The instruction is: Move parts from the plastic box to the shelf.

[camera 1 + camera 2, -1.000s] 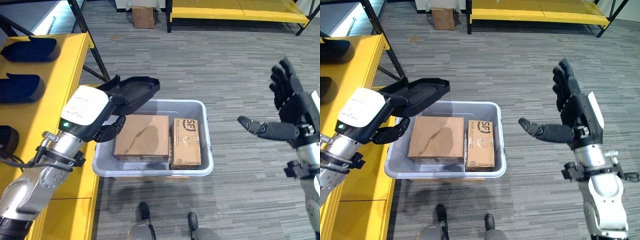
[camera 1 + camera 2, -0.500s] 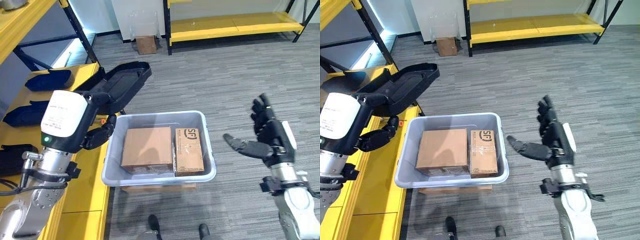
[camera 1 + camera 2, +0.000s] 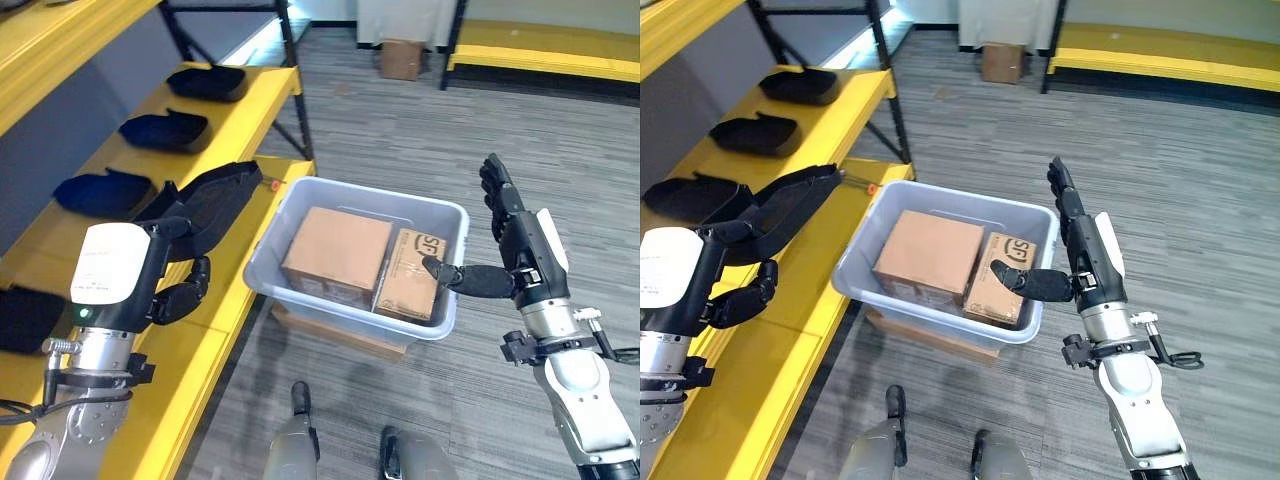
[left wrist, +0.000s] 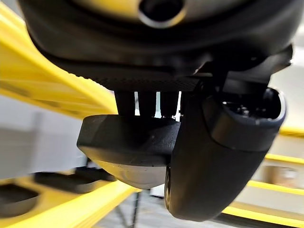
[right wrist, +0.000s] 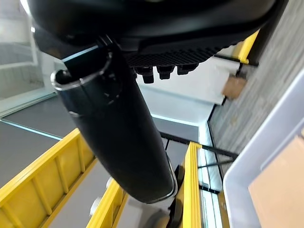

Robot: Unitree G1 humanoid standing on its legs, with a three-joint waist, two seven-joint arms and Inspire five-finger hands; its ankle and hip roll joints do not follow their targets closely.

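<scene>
My left hand (image 3: 178, 298) is shut on a black shell-shaped part (image 3: 208, 203) and holds it above the front of the yellow shelf (image 3: 215, 345), left of the grey plastic box (image 3: 300, 297). In the left wrist view the thumb (image 4: 213, 156) and fingers pinch that part (image 4: 126, 145). The box holds a large cardboard carton (image 3: 338, 255) and a smaller one (image 3: 410, 277). My right hand (image 3: 520, 255) is open, its fingers straight up and its thumb reaching over the box's right rim.
Several black parts (image 3: 163, 130) lie in a row along the shelf. A black shelf post (image 3: 295, 110) rises behind the box. The box rests on a low cardboard base (image 3: 330, 330). A brown carton (image 3: 402, 58) and another yellow rack (image 3: 545, 62) stand far behind.
The camera has swung left toward the shelf. My left hand has carried the black part from above the box's corner out over the shelf. My right hand has come in over the box's right rim.
</scene>
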